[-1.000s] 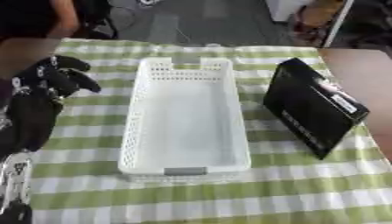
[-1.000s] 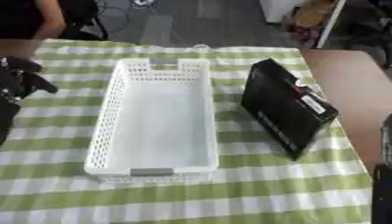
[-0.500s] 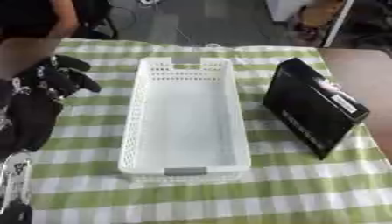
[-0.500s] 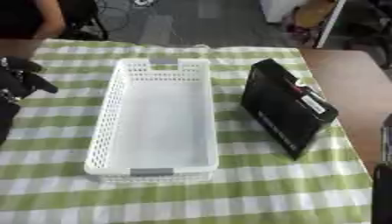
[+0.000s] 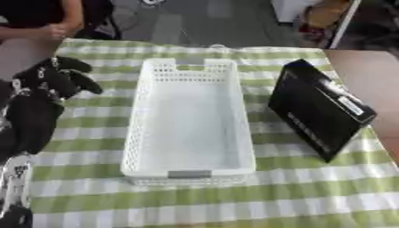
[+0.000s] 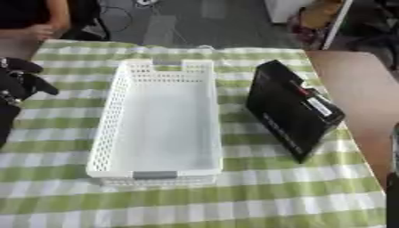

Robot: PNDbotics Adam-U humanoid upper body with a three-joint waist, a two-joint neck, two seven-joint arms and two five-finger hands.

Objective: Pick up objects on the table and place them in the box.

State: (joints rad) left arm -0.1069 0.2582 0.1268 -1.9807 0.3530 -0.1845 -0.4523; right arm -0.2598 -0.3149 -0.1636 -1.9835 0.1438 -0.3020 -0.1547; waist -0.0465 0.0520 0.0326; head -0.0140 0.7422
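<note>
At the left edge the left hand (image 5: 48, 84) hovers over the green-checked tablecloth (image 5: 311, 196), its fingers partly curled and apparently holding nothing. The white perforated basket (image 5: 189, 122) stands in the middle. Well apart on its right lies the black box (image 5: 318, 107), tilted; the right hand's fingers cannot be made out.

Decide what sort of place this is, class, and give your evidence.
Probably an indoor lab or office workspace: a table under a green checked cloth, an empty white basket and black box laid out, the robot's left hand alongside, grey floor beyond.
</note>
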